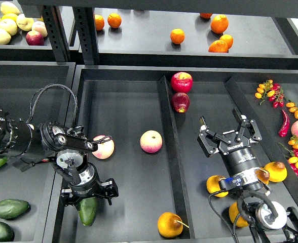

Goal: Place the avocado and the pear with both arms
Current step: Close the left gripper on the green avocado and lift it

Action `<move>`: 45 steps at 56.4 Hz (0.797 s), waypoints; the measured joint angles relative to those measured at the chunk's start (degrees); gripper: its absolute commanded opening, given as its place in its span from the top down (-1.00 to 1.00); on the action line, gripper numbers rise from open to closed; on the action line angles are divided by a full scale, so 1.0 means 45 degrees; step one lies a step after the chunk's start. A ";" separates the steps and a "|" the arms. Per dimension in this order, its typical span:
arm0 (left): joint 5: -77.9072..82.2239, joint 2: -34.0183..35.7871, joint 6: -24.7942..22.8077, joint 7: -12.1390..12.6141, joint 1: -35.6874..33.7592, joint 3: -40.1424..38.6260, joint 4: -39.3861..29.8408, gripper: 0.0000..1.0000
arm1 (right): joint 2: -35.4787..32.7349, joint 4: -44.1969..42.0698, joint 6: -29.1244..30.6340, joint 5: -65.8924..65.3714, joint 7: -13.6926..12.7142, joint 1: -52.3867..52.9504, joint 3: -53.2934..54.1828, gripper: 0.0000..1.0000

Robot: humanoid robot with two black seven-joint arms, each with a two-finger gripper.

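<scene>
The avocado [88,211] is smooth green and lies at the front left of the left tray compartment. My left gripper [87,195] hovers right above its upper end, open, with one finger on each side. The pear [169,225], golden orange with a thin brown stem, lies at the front of the same compartment, next to the divider. My right gripper [229,134] is open and empty over the middle compartment, well above and to the right of the pear.
Two pink-yellow apples [150,141] [103,147] lie in the left compartment and two red apples [181,81] at the back. More golden fruits [276,171] lie around my right arm. Other avocados [9,208] lie in the far-left tray. A divider [169,152] splits the compartments.
</scene>
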 measured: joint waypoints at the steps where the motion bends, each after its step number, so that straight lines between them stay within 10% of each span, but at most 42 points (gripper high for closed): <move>1: 0.0000 0.0000 0.0000 0.0000 0.0026 0.0000 0.0013 -0.99 | 0.0000 0.0004 0.0000 0.0000 0.0000 0.0000 0.0000 -0.99; 45: 0.0468 0.0000 -0.0102 0.0000 0.1303 -0.0168 0.1647 -0.99 | 0.0000 0.0021 0.0039 0.0000 0.0000 0.0000 0.0019 -0.99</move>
